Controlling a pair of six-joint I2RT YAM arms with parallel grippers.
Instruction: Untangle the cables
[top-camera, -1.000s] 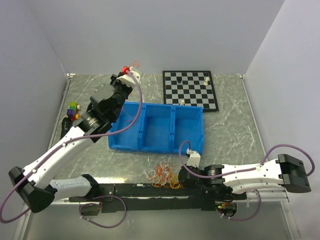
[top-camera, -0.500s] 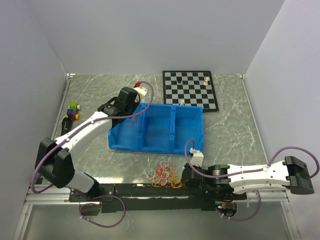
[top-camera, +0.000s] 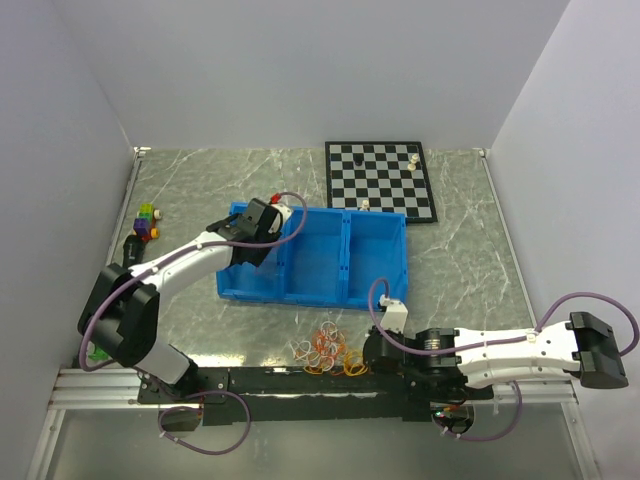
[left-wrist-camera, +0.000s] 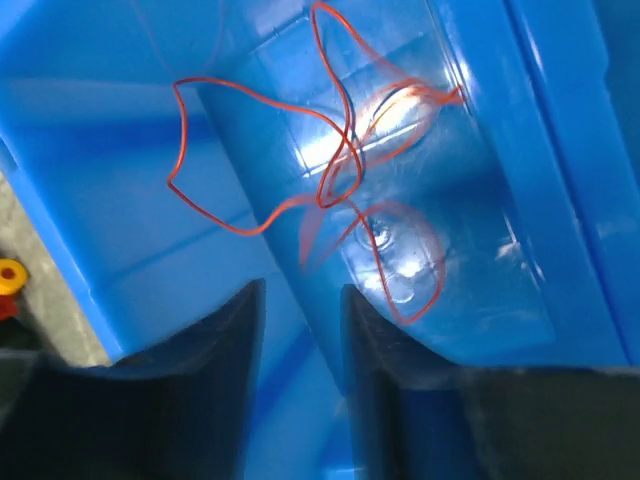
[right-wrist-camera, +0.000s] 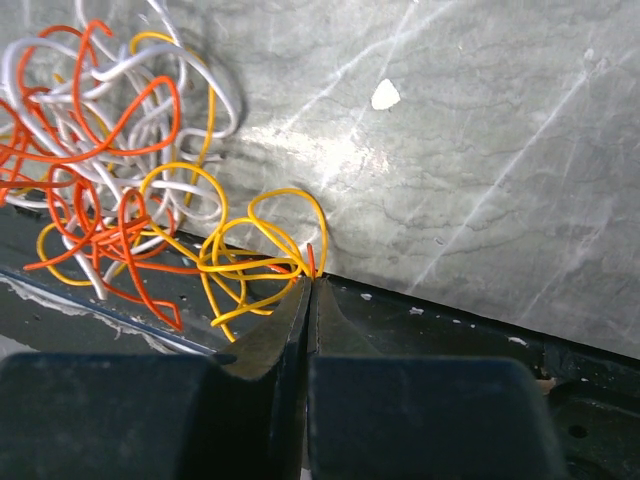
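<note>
The cables (top-camera: 326, 349) lie in a small orange, yellow and white clump at the table's near edge. My right gripper (top-camera: 367, 350) sits at the clump's right side. Its jaws (right-wrist-camera: 310, 280) are shut, pinching yellow loops (right-wrist-camera: 250, 255) and an orange end of the clump (right-wrist-camera: 100, 150) at the tips. My left gripper (top-camera: 257, 243) reaches down into the left compartment of the blue bin (top-camera: 402, 250). In the left wrist view its jaws (left-wrist-camera: 300, 310) stand open with nothing between them. One thin red-pink cable (left-wrist-camera: 330, 180) lies loose against the bin's floor (left-wrist-camera: 560, 150), beyond the fingertips.
A chessboard (top-camera: 380, 180) with a few pieces lies behind the bin. Small coloured blocks (top-camera: 147, 220) sit near the left wall. A black rail (right-wrist-camera: 450, 320) runs along the near edge right under the clump.
My left arm came down from above the bin's back corner into the left compartment, and its jaws opened, letting the red-pink cable go. My right gripper stayed in place, still shut.
</note>
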